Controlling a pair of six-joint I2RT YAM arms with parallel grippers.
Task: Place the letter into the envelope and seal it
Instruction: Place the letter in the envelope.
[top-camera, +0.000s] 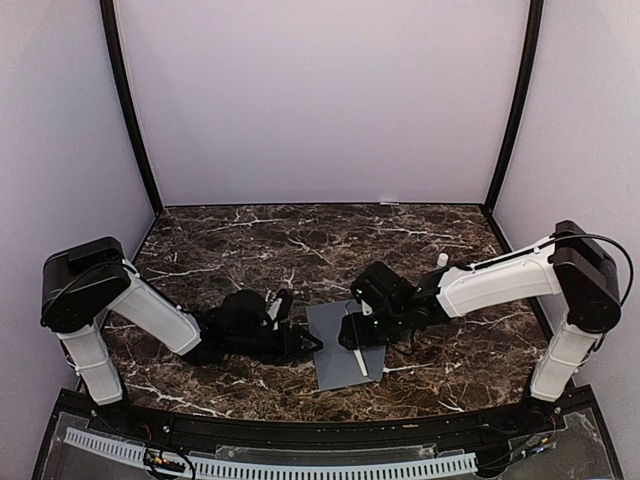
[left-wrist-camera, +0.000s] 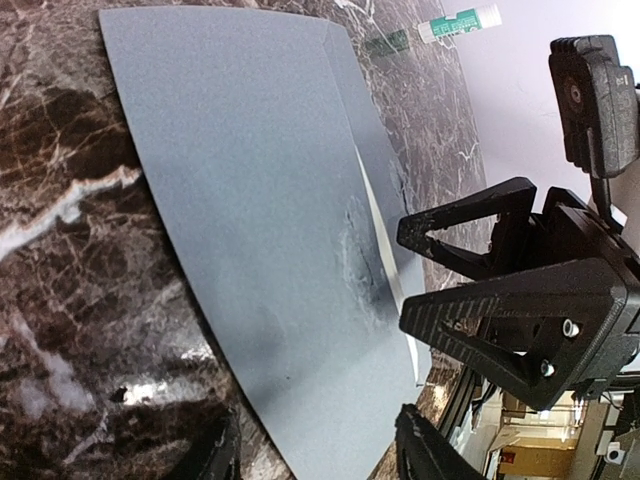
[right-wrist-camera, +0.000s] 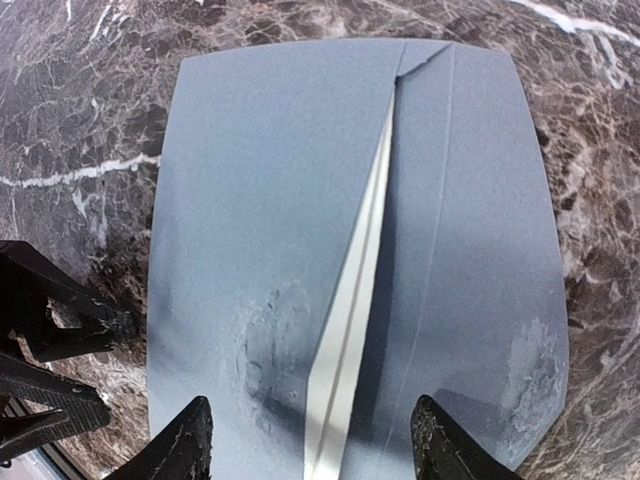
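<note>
The grey envelope (top-camera: 342, 348) lies flat on the marble table between the two arms. Of the letter only a narrow white strip (right-wrist-camera: 350, 340) shows, poking out along the envelope's opening under the folded grey flap (right-wrist-camera: 470, 220). The same letter strip (top-camera: 358, 358) is visible from above. My left gripper (left-wrist-camera: 315, 455) is open at the envelope's left edge, its fingertips straddling the paper with nothing held. My right gripper (right-wrist-camera: 315, 445) is open just above the envelope (right-wrist-camera: 270, 200), its fingers on either side of the white strip. The two grippers face each other closely across the envelope (left-wrist-camera: 250, 220).
A white glue stick (left-wrist-camera: 455, 22) with a green label stands on the table beyond the envelope, and it also shows as a small white glue stick (top-camera: 441, 260) near the right arm. Dark marble table (top-camera: 250, 240) extends behind, and pale walls enclose it.
</note>
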